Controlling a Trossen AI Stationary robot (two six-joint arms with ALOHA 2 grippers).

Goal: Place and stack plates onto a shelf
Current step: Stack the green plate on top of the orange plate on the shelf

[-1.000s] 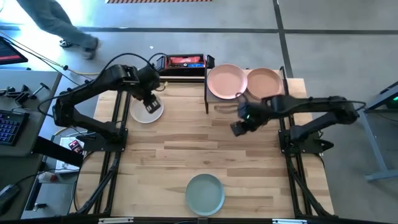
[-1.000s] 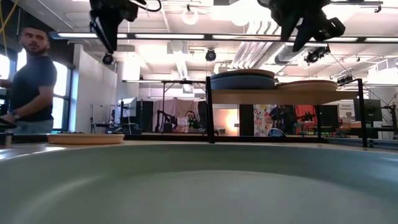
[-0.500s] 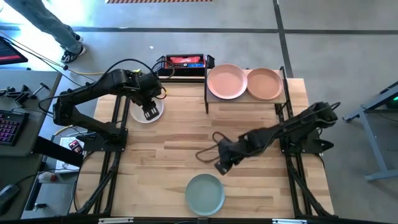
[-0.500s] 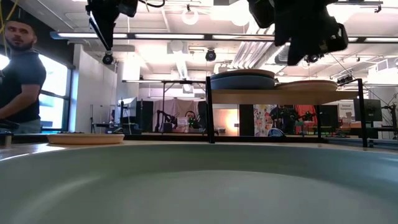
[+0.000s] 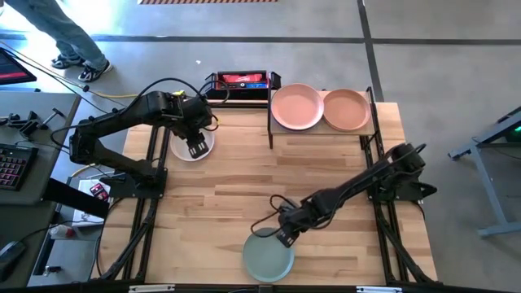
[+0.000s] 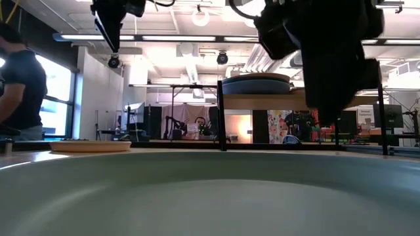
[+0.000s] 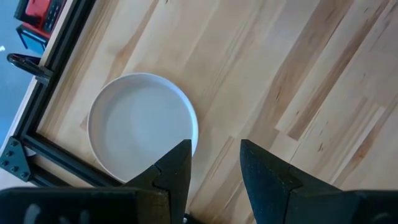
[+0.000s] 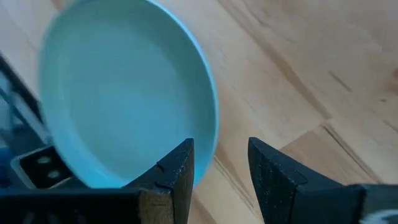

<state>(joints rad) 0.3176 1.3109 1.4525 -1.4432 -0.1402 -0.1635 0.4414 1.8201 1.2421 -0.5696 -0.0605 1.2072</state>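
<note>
A cream plate [image 5: 191, 145] lies flat on the table at the far left. My left gripper [image 5: 196, 147] hangs open above its rim, which shows in the left wrist view [image 7: 137, 124] beyond the fingers [image 7: 214, 165]. A sage green plate [image 5: 269, 254] lies flat at the near edge. My right gripper [image 5: 285, 234] is open just over its far right rim, and the plate shows in the right wrist view [image 8: 124, 93]. The shelf [image 5: 321, 132] at the far right carries a pale pink plate [image 5: 296, 107] on top of a blue one, and a single salmon plate.
A red and black device [image 5: 240, 80] sits at the table's far edge, left of the shelf. The shelf's black posts [image 5: 270, 122] stand on the tabletop. A person [image 5: 57, 32] stands on the floor beyond the far left corner. Bare wood lies between the two loose plates.
My right gripper has swung from in front of the shelf toward the table's near edge and to the left, coming down over the sage green plate's far right rim. The plates have not moved.
</note>
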